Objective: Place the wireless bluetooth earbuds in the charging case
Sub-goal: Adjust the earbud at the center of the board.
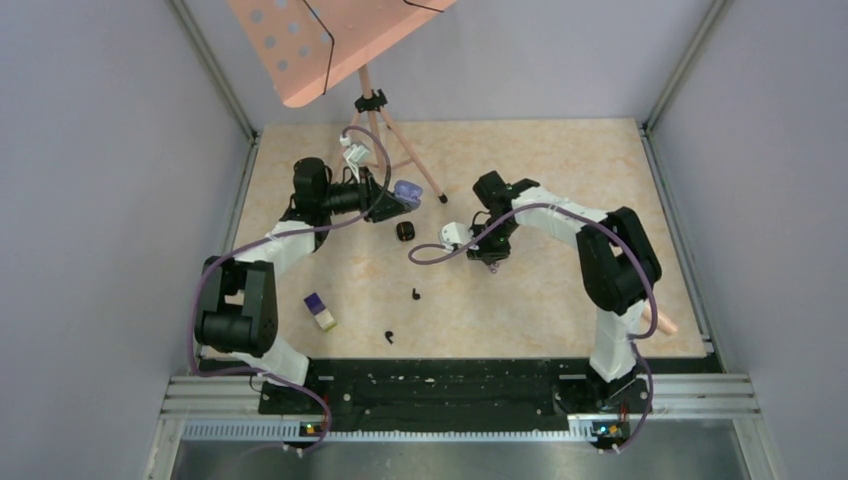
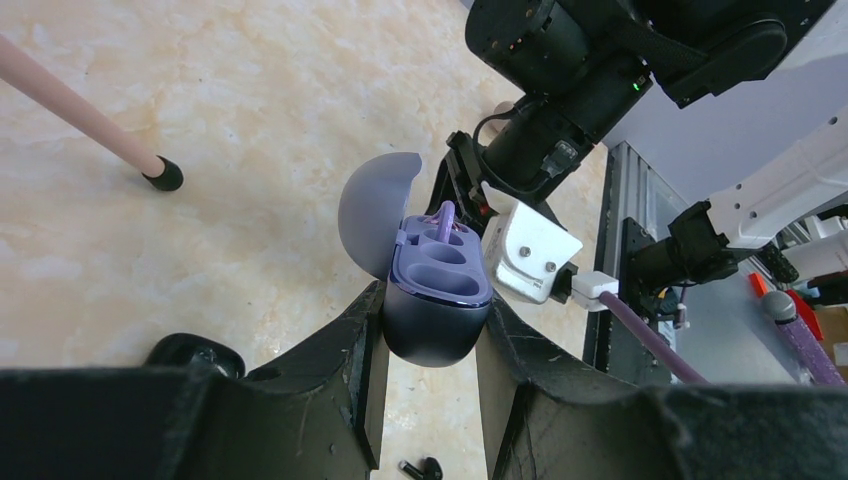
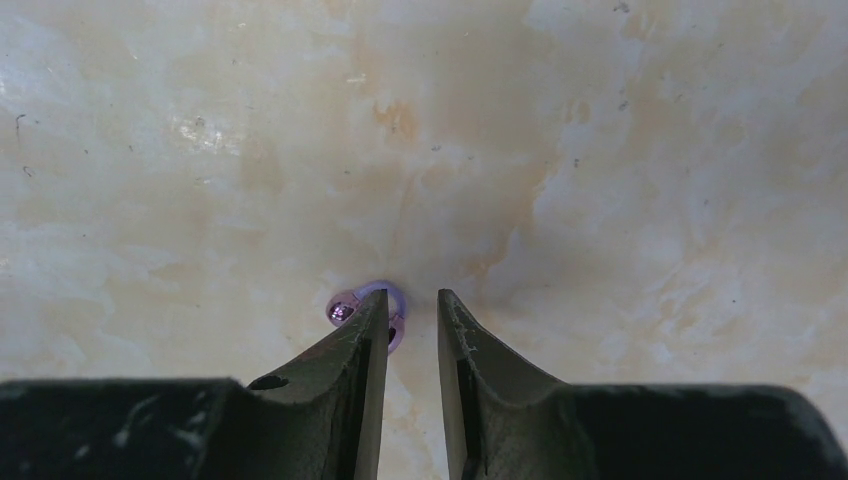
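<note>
Left gripper (image 2: 432, 298) clamps the open case (image 2: 436, 340), a purple bud (image 2: 444, 220) standing in it. Right gripper (image 3: 412, 298), fingers barely parted and holding nothing, hangs over the table (image 3: 620, 150). A second purple bud (image 3: 343, 309) lies just outside one finger. Two black buds (image 1: 415, 294) lie apart.

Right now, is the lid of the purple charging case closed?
No, the left wrist view shows the lid standing open above the charging case, with the wells inside exposed.
</note>
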`<state>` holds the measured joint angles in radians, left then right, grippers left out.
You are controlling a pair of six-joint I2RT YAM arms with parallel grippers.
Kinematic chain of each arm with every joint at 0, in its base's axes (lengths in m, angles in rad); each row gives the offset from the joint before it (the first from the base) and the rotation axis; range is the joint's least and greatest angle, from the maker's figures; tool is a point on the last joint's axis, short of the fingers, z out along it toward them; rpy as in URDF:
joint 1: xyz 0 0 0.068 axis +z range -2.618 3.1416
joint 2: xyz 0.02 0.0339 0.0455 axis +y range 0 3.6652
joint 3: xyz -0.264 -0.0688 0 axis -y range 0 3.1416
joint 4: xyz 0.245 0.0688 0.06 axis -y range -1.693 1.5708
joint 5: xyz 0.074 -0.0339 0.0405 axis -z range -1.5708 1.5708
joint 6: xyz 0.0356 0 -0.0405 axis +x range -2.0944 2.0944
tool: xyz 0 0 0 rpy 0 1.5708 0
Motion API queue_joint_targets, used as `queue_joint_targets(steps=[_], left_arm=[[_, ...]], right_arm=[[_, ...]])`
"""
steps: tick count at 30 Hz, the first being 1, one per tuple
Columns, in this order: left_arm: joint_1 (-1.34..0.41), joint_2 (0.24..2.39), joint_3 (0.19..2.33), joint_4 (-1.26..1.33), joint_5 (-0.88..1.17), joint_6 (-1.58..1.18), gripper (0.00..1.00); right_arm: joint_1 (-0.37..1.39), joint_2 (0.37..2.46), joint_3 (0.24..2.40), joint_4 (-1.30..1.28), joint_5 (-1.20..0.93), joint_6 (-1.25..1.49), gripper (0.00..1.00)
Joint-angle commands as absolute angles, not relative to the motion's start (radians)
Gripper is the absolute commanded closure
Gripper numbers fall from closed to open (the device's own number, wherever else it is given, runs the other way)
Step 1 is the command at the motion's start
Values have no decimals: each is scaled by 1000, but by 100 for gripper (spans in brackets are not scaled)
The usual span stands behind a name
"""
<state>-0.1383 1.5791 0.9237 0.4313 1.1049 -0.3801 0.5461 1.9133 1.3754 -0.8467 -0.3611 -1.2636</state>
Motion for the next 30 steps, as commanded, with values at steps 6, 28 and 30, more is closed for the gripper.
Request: queue_joint_targets(steps=[6, 28, 30], left_arm=[[-129, 1529, 924, 431, 1103, -347, 100], [-129, 1534, 913, 433, 1096, -350, 100], [-129, 1535, 913, 433, 1095, -351, 100]], right_arm=[[575, 1930, 1403, -888, -358, -1319, 76], [567, 1861, 1293, -870, -317, -1306, 85], [567, 1851, 1270, -858, -315, -1308, 88]])
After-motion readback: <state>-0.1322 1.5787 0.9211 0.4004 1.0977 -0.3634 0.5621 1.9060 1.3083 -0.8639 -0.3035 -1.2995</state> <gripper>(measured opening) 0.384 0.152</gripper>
